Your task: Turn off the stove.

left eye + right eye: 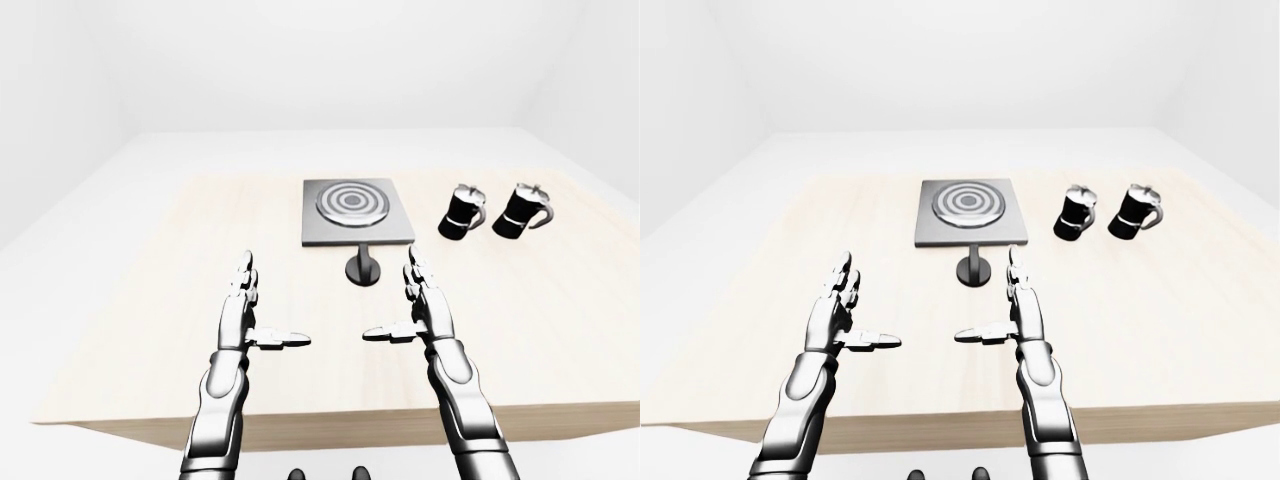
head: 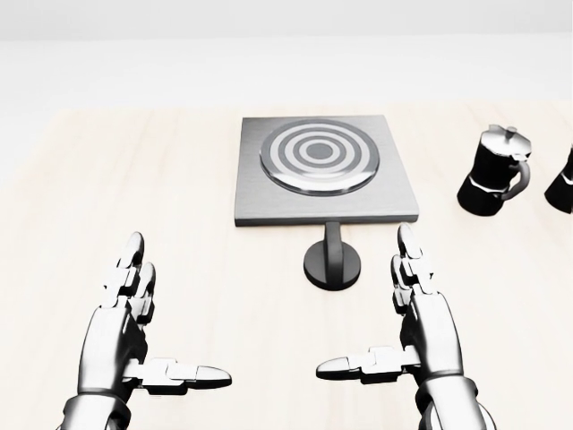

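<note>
A square grey stove (image 2: 327, 172) with a ringed burner (image 2: 319, 157) lies on the pale wooden table (image 2: 224, 269) at the head view's upper middle. Its round black knob (image 2: 333, 261) with a grey upright handle stands just below the stove's lower edge. My left hand (image 2: 152, 322) is open at the lower left, fingers stretched flat and thumb pointing right. The right hand (image 2: 394, 313) is open at the lower right, thumb pointing left. Its fingertips (image 2: 406, 238) sit a little right of the knob, apart from it. Both hands hold nothing.
Two black moka pots (image 1: 462, 212) (image 1: 521, 210) stand to the stove's right. The table's near edge (image 1: 330, 425) runs across the bottom of the eye views, with white floor and walls all around.
</note>
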